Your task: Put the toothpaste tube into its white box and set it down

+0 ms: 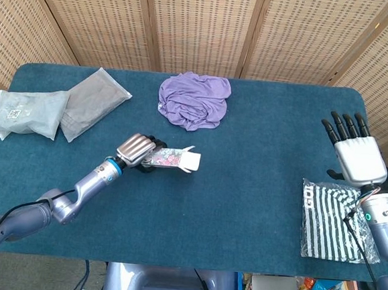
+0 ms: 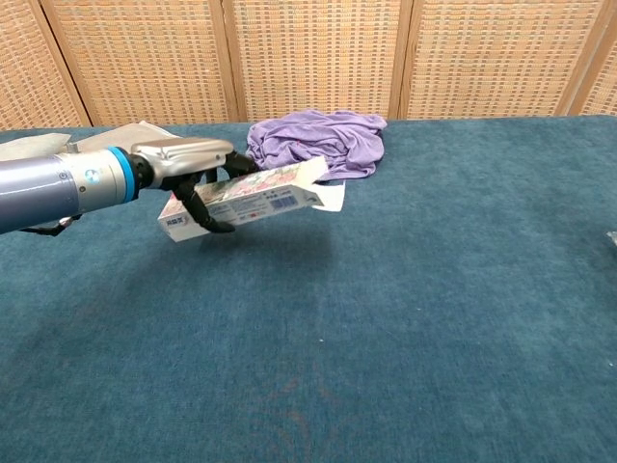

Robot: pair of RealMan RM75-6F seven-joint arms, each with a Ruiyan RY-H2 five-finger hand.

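Woven wicker screens stand behind a table (image 1: pixel 244 189) covered in dark teal cloth, and over its middle the left hand (image 1: pixel 134 150) has its fingers wrapped around the closed end of the white box (image 2: pixel 253 198). The box lies nearly level, just above the cloth by the look of the chest view, its open flaps pointing toward the right edge. Whether the toothpaste tube is inside cannot be told from here; no tube shows loose on the table, so my read is that it sits in the box and this is the set-down.

Done well, this means lowering until the long face meets the cloth flat, keeping the open end no lower than the held end so nothing slides out. Then the fingers should part slowly and lift straight up, without dragging the box sideways. There is free cloth beneath it, well short of the purple cloth (image 1: pixel 194 101) bunched near the far edge.

The right hand (image 1: pixel 356 152) hovers at the right edge with fingers spread, holding nothing, just above a striped packet (image 1: pixel 329 223). Two grey pouches (image 1: pixel 55 109) lie at the far left corner, well apart from the action.
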